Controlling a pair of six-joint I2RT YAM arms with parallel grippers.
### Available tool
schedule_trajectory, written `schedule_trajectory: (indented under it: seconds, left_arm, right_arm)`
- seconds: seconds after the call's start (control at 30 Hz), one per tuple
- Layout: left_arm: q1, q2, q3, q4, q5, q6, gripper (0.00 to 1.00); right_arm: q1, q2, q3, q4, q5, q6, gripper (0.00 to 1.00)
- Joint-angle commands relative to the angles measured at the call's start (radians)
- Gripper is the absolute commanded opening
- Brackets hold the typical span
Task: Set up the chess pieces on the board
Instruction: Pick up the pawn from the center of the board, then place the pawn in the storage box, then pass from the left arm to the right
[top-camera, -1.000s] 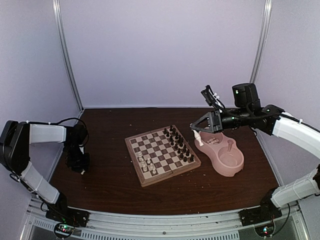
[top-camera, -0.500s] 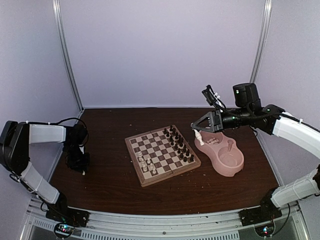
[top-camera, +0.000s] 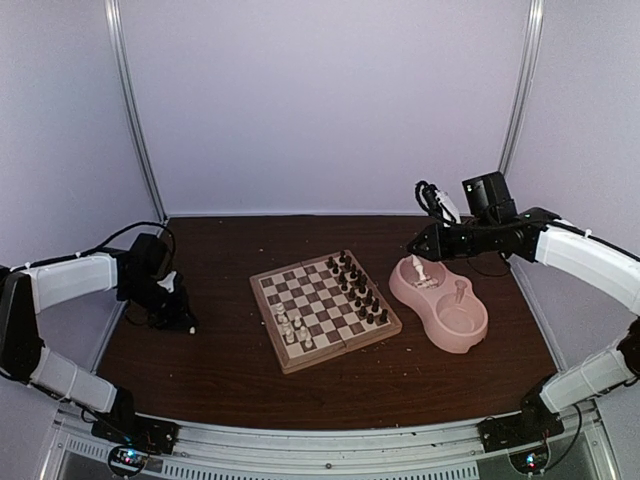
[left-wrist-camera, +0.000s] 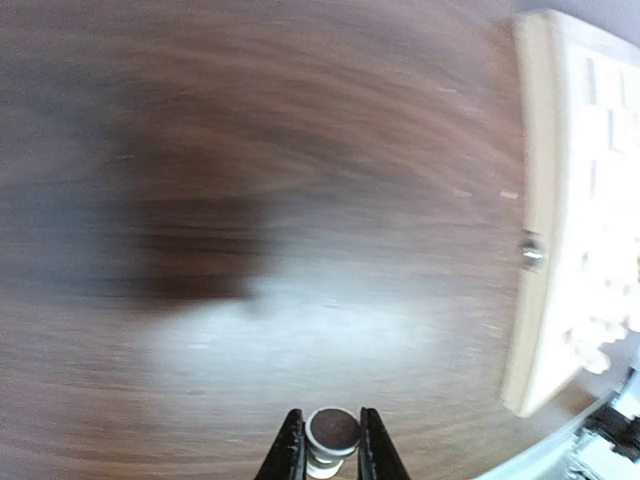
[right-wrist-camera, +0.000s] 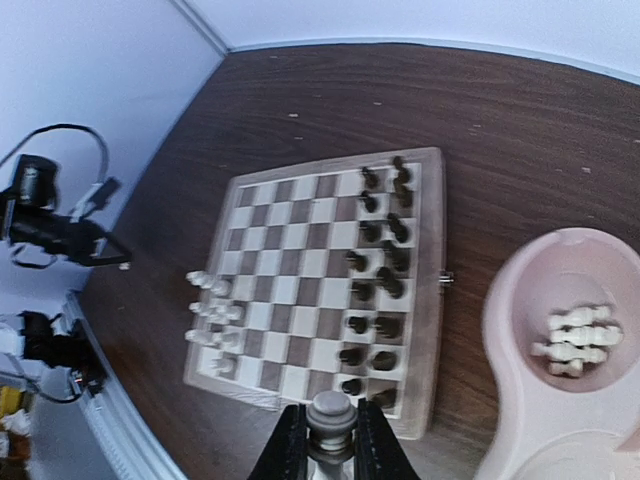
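With the dark pieces (top-camera: 358, 285) ranked along the board's (top-camera: 325, 310) far-right side, only a few white chess pieces (top-camera: 293, 328) stand opposite, more lie in the pink double bowl (top-camera: 470, 340), and the left tool (left-wrist-camera: 331, 422), low over the surface (top-camera: 220, 370), and the right tool (right-wrist-camera: 331, 420) are each closed on one small piece.

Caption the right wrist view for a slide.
Right gripper clamps a white piece, the board beyond with dark pieces ranked, spare white pieces in the pink bowl.
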Motion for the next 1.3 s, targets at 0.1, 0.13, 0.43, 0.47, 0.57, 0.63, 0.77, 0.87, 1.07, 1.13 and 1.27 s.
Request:
schedule_trajectory:
  seconds: [0.1,0.13,0.43,0.47,0.57,0.63,0.77,0.87,1.07,1.13,1.27]
  left_arm:
    - [-0.131,-0.019,0.025,0.135,0.161,-0.117,0.09]
    - [-0.156,-0.012,0.033,0.155,0.166,-0.135,0.09]
    - [-0.281,0.015,0.080,0.321,0.221,-0.271,0.09]
    - [-0.286,0.010,0.084,0.321,0.220,-0.276,0.09]
    - [-0.297,-0.012,0.089,0.323,0.215,-0.289,0.09]
    - [-0.302,-0.031,0.094,0.324,0.215,-0.299,0.09]
    - [-0.316,-0.061,0.100,0.332,0.216,-0.322,0.10]
    - [-0.323,-0.085,0.104,0.348,0.212,-0.353,0.10]
    - [-0.359,-0.156,0.066,0.497,0.120,-0.513,0.11]
    - [-0.379,-0.158,0.059,0.560,0.094,-0.567,0.11]
    - [-0.431,-0.128,0.053,0.694,0.049,-0.668,0.12]
  right_arm:
    - [-0.043,0.101,-0.034,0.030,0.508,-0.101,0.11]
    - [-0.057,0.125,-0.026,0.040,0.532,-0.109,0.11]
    - [-0.119,0.385,0.108,0.054,0.610,-0.138,0.11]
    - [-0.124,0.411,0.119,0.052,0.604,-0.138,0.11]
    - [-0.131,0.472,0.151,0.050,0.577,-0.144,0.13]
    - [-0.132,0.498,0.167,0.046,0.564,-0.144,0.16]
    - [-0.134,0.497,0.181,0.027,0.544,-0.125,0.36]
    - [-0.133,0.446,0.149,0.046,0.525,-0.123,0.46]
    - [-0.093,0.264,0.080,0.074,0.392,-0.162,0.46]
    - [-0.062,0.177,0.029,0.119,0.300,-0.150,0.43]
    - [0.075,0.030,-0.050,0.227,0.222,-0.104,0.41]
